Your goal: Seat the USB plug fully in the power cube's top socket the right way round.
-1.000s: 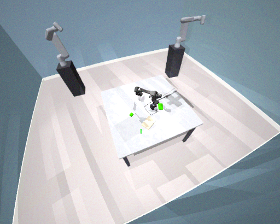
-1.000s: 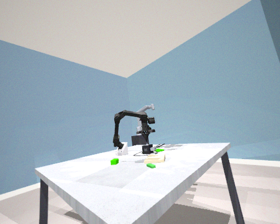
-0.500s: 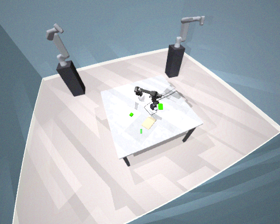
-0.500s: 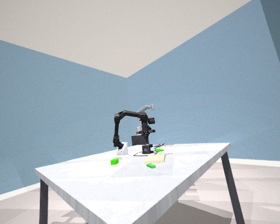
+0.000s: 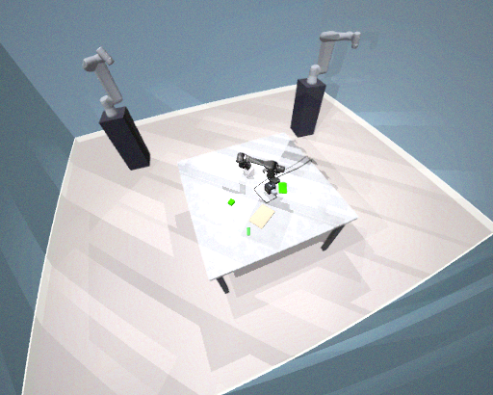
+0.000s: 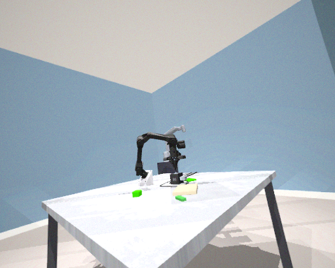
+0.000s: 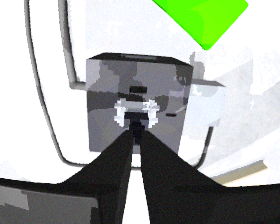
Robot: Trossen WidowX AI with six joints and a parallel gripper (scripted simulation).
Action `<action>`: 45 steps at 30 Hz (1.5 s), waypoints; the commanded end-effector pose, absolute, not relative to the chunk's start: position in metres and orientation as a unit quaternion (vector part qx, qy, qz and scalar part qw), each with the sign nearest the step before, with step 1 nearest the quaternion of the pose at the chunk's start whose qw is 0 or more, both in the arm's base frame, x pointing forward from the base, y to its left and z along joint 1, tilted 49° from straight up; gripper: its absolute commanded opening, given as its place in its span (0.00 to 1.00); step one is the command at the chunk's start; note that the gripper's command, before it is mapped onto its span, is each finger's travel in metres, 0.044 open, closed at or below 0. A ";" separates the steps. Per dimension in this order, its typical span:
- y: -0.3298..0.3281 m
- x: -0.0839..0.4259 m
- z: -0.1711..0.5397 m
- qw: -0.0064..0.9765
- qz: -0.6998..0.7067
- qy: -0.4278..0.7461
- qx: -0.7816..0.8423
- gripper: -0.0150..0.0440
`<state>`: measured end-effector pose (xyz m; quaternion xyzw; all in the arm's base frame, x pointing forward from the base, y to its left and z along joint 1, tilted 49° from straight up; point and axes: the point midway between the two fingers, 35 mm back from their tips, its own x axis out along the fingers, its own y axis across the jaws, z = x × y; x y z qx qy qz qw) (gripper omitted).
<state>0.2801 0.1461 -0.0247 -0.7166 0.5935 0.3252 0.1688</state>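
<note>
The power cube [image 7: 103, 135] [image 6: 176, 178] [image 5: 269, 189] is a dark grey block on the table, with its top facing the wrist camera. My gripper [image 7: 136, 137] is above the cube's top, its two black fingers nearly together. It is shut on the USB plug [image 7: 136, 121], a small dark body at the fingertips with pale, bright parts around it. The fingers partly hide the plug. How deep it sits, whether it is in the socket, and which way round it is cannot be told. Small dark slots show in the top beyond and to the right of the plug.
A white block [image 7: 207, 104] sits against the cube's right side in the wrist view. A dark cable [image 7: 39, 94] loops around the cube. A green slab [image 7: 206, 22] [image 5: 282, 188] lies near. A tan board [image 5: 262, 216] [image 6: 186, 189] and two small green blocks [image 5: 231, 202] [image 5: 248, 231] lie farther off.
</note>
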 end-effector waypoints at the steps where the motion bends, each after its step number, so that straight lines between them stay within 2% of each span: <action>1: 0.146 0.281 -0.025 0.167 0.324 0.592 -0.719 0.25; 45: 0.142 0.281 -0.028 0.167 0.324 0.592 -0.719 0.25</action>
